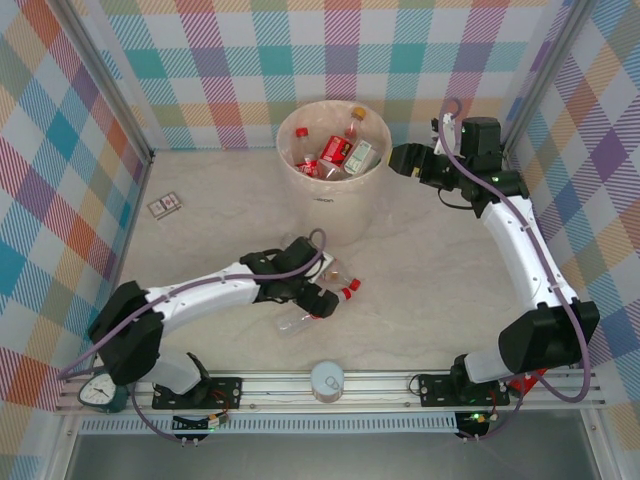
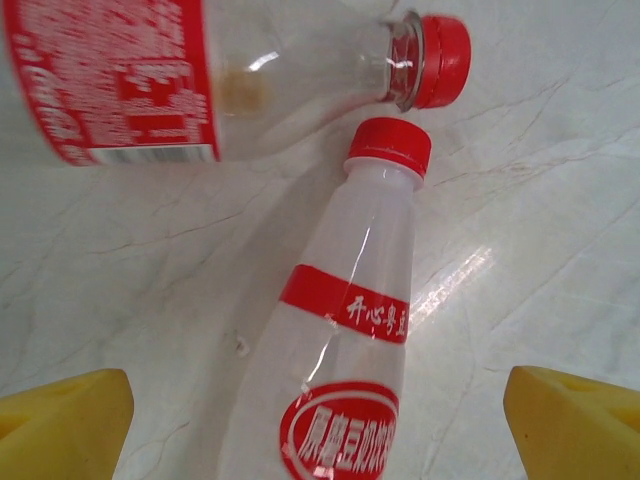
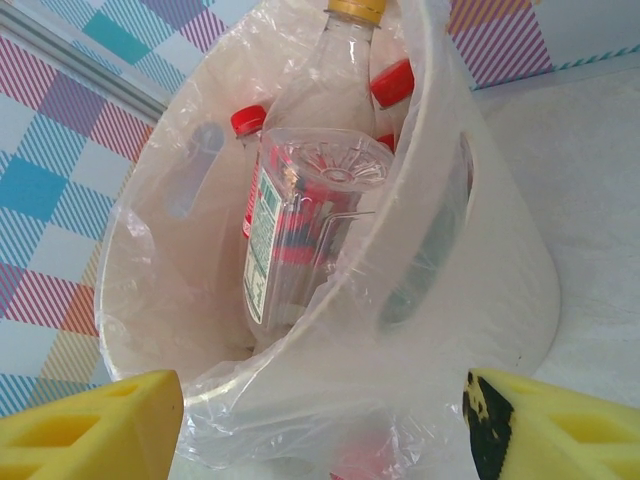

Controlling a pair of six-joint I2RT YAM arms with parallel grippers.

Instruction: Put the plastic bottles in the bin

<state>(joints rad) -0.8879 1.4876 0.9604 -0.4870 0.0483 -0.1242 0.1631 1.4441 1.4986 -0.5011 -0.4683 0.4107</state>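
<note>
Frosted red-cap bottle, flat on table, directly under left hand (spread, empty), long axis square to closing line; right hand, spread, off by bin.

Bright, even, diffuse lighting throughout; shadows faint and soft. Glare streak on tabletop in left wrist view. Close foreground slightly soft.
</note>
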